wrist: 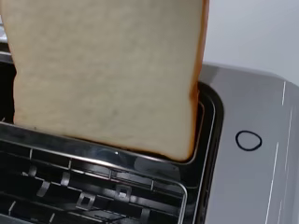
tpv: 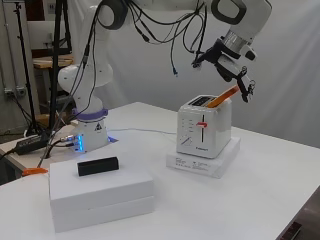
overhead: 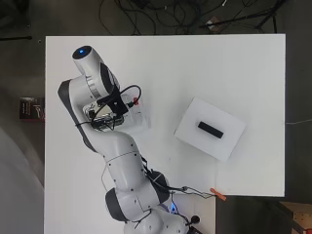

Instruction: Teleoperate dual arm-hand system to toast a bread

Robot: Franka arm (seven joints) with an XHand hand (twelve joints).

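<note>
A white toaster (tpv: 202,132) stands on a flat white box (tpv: 220,161) in the middle of the table. A slice of bread (tpv: 222,96) leans at a tilt with its lower end inside one slot. The hand (tpv: 231,65) hangs above the toaster, its fingers open just beyond the slice's upper end. The toaster's red lever (tpv: 201,124) is up. In the wrist view the bread (wrist: 107,70) fills the upper left of the picture, its bottom edge inside a slot of the toaster (wrist: 247,140); the other slot (wrist: 93,191) is empty. From overhead the arm hides most of the toaster (overhead: 141,119).
A black block (tpv: 98,166) lies on a second white box (tpv: 100,195) near the table's front; overhead they are the block (overhead: 210,129) and box (overhead: 229,141) at the right. A small orange tool (overhead: 218,194) lies at the table's edge. Cables run beside the arm's base.
</note>
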